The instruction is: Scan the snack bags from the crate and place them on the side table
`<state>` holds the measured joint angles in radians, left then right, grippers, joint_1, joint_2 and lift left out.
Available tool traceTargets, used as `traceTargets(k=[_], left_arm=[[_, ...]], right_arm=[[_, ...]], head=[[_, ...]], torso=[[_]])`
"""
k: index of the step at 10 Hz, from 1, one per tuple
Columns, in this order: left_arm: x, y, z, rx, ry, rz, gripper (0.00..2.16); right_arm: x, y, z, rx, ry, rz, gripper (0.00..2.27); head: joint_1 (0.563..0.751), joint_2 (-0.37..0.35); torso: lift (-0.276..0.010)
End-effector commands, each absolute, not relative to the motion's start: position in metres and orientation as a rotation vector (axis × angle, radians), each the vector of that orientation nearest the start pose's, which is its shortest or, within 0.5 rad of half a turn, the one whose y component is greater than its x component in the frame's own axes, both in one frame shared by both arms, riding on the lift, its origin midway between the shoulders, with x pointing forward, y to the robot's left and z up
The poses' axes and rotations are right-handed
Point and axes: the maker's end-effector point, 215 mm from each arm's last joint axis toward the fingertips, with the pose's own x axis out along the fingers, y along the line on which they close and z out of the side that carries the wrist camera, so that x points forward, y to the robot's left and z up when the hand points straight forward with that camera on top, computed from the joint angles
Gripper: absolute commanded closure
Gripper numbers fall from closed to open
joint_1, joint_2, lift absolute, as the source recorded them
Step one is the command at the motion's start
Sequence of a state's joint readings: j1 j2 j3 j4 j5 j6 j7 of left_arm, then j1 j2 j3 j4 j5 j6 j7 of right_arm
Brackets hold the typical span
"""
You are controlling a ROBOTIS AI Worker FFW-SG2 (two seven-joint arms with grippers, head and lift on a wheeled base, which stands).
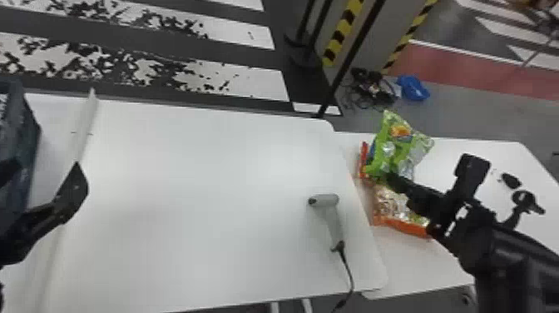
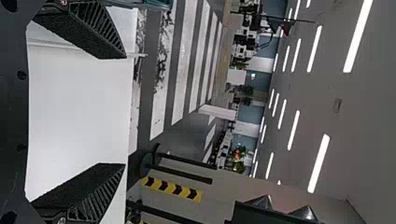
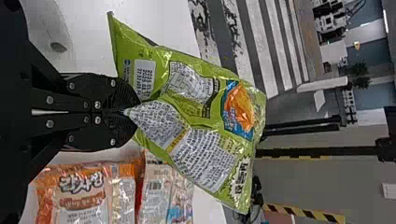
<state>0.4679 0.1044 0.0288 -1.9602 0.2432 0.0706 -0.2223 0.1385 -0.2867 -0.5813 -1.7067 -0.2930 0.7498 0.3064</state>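
Right wrist view has the green bag (image 3: 201,93) pinched by an edge, with the right pincer (image 3: 126,112) clamped together on it. Looks to me like the placing step, so here's how I'd play it: ease the bag down over the side desk (image 1: 424,266), get its weight resting on something, and only then open up slowly. Back straight out along the fingers so the crinkly film doesn't snag and drag along. It's a floppy thing held by a small bite, so it'll probably swing or fold if you rush. I'd also aim a bit clear of the orange bag (image 1: 405,227), or it may slide off the pile.

Position-wise, most of the green bag sticks out past the pincer tips, away from the arm. Using the scanner (image 1: 326,200) as the landmark, it's right of that and farther out; can't tell if it's touching the stuff below. Orange bag's just right of the scanner. Left of the scanner there's the left pincer (image 2: 125,110), fingers apart, and the crate (image 1: 23,137) well off that same way.
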Motion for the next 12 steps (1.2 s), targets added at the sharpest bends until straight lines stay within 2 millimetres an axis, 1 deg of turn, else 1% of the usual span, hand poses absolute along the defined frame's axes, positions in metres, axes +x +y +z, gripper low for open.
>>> traceTargets(k=[1, 2, 3, 4, 5, 6, 7, 8, 10, 11, 12], left_arm=[[0.446, 0.205, -0.383, -0.152, 0.136, -0.238, 0.04], [0.446, 0.204, -0.383, -0.151, 0.137, -0.239, 0.04], [0.445, 0.205, -0.382, -0.149, 0.135, -0.24, 0.04], [0.445, 0.204, -0.383, -0.149, 0.138, -0.24, 0.04], [0.444, 0.201, -0.383, -0.153, 0.14, -0.244, 0.04], [0.444, 0.2, -0.383, -0.154, 0.141, -0.247, 0.04], [0.444, 0.196, -0.383, -0.158, 0.14, -0.25, 0.04], [0.445, 0.189, -0.378, -0.169, 0.132, -0.25, 0.04], [0.443, 0.179, -0.371, -0.184, 0.121, -0.256, 0.04], [0.442, 0.177, -0.37, -0.185, 0.123, -0.253, 0.04], [0.44, 0.175, -0.376, -0.185, 0.144, -0.254, 0.04]], right_arm=[[0.449, -0.568, -0.455, 0.209, 0.557, -0.27, 2.26], [0.444, -0.589, -0.466, 0.187, 0.569, -0.333, 2.26], [0.44, -0.604, -0.478, 0.189, 0.583, -0.368, 2.08], [0.44, -0.616, -0.485, 0.176, 0.581, -0.4, 2.06], [0.44, -0.623, -0.493, 0.169, 0.589, -0.407, 1.85], [0.443, -0.626, -0.497, 0.162, 0.586, -0.412, 0.73], [0.441, -0.635, -0.501, 0.146, 0.603, -0.441, 0.0], [0.441, -0.638, -0.505, 0.145, 0.611, -0.451, 0.0], [0.442, -0.641, -0.501, 0.126, 0.595, -0.462, 0.06], [0.44, -0.643, -0.497, 0.117, 0.589, -0.465, 0.06], [0.438, -0.644, -0.492, 0.113, 0.575, -0.47, 0.06]], head=[[0.695, -0.35], [0.695, -0.35], [0.695, -0.35], [0.695, -0.35], [0.695, -0.35], [0.695, -0.35], [0.695, -0.35], [0.695, -0.35], [0.695, -0.35], [0.695, -0.35], [0.695, -0.35]], torso=[[-0.05], [-0.05], [-0.05], [-0.05], [-0.05], [-0.05], [-0.05], [-0.05], [-0.05], [-0.05], [-0.05]])
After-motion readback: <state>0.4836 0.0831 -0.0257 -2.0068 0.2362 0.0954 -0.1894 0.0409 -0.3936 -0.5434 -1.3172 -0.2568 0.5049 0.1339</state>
